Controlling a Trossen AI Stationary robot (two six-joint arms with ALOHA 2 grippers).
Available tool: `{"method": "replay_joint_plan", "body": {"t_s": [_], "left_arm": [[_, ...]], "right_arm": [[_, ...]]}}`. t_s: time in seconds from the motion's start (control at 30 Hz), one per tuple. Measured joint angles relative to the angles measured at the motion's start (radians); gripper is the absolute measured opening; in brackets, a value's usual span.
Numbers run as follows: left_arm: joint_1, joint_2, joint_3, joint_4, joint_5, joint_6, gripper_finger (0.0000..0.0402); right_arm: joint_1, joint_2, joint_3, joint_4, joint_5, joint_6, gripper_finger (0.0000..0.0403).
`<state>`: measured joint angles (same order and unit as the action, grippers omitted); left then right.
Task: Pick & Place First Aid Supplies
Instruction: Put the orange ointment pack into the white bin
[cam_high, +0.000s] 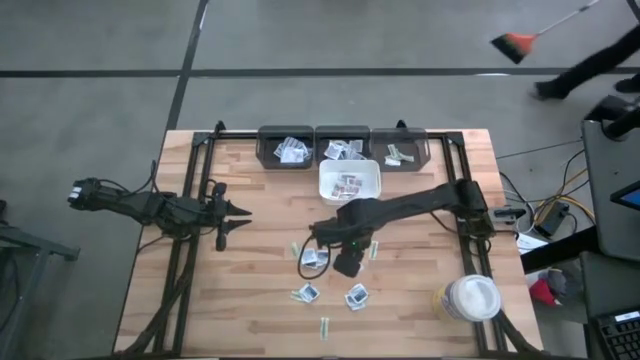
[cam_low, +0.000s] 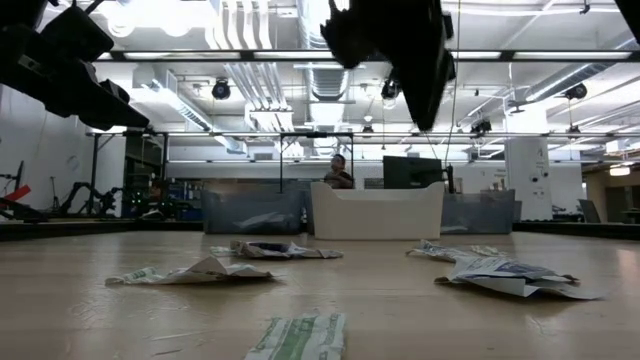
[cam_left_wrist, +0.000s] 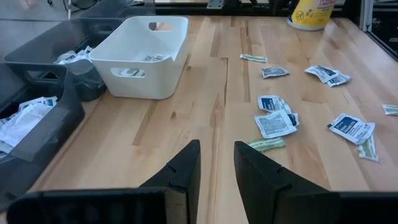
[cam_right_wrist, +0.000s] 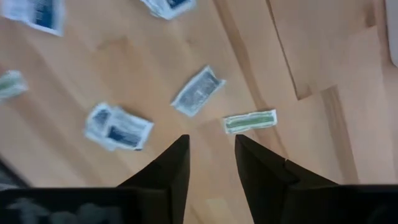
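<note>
Grey floor (cam_high: 100, 100), bright ceiling lights (cam_low: 300, 20) overhead

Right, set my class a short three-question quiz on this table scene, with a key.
1. True or false: the white tray holds packets.
2. Which arm's tool hangs open over the loose packets? A left, B right.
3. How many dark bins line the far edge of the table?
Key: 1 true; 2 B; 3 three.
</note>
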<state>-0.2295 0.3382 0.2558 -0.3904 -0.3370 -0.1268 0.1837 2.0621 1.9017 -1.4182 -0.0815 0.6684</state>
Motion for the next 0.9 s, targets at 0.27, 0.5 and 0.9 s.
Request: {"method": "replay_joint_plan", "body": {"t_s": [0.27,0.5,0.9], "left_arm": [[0.000,0.000,0.000,0.001,0.000,-0.002,0.0094],[-0.001,0.000,0.000,0.001,0.000,-0.001,0.0094],[-0.001,0.000,0.000,0.001,0.000,0.000,0.0094]], "right_arm": [[-0.021,0.000,-0.218,0.237,-0.001,-0.063,0.0149],[-0.036,0.000,-0.340,0.344,0.000,-0.066,0.0150],[-0.040,0.000,-0.407,0.452,-0.001,-0.066,0.0139]]}}
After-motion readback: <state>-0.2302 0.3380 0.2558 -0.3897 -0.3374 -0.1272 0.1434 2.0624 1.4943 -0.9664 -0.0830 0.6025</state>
